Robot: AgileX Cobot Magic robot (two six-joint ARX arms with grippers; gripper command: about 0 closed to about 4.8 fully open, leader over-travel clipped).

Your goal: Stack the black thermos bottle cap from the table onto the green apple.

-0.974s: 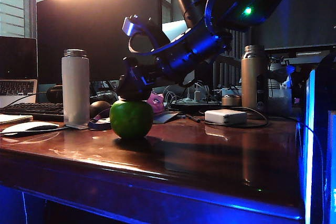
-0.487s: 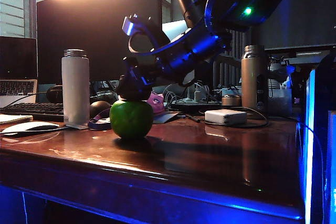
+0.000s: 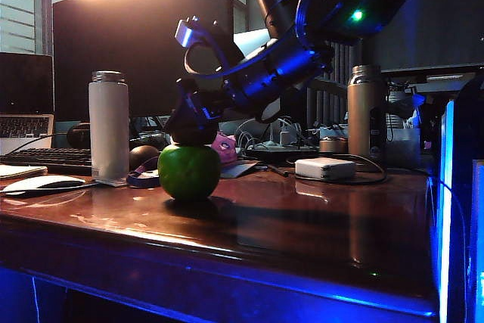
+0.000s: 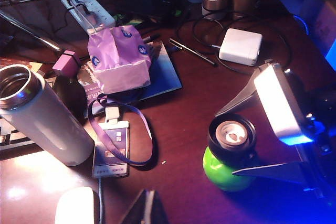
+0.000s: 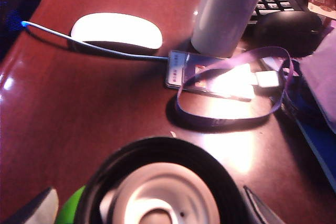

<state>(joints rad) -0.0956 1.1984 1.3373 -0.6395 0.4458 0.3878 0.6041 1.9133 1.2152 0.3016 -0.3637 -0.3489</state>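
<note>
**Asker:** So, where is the small squat black thermos bottle cap (image 3: pixel 192 132)?

**Describer:** It sits on top of the round glossy green apple (image 3: pixel 189 172), which rests on the glossy reddish-brown wooden table (image 3: pixel 302 225) near its front edge. In the left wrist view the cap lies upside down, its pale inner disc facing up, centred on the apple.

**Asker:** Which gripper is at the cap?

**Describer:** The right gripper (image 3: pixel 193 122), reaching across from the right of the exterior view. Its fingers stand spread wide on either side of the cap. In the right wrist view one fingertip (image 5: pixel 32 209) shows apart from the cap's rim, so the jaws are not pressing on it.

**Asker:** And the left gripper?

**Describer:** Only a dark tip of the left gripper (image 4: pixel 146 209) shows at the edge of its own wrist view, above the table. It is fully shut, on nothing.

**Asker:** What else is nearby?

**Describer:** A tall white steel-rimmed thermos bottle (image 3: pixel 109 126) stands left of the apple, uncapped. A badge on a purple lanyard (image 4: pixel 111 148) lies between them, and a white computer mouse (image 5: pixel 116 31) lies further left.
</note>
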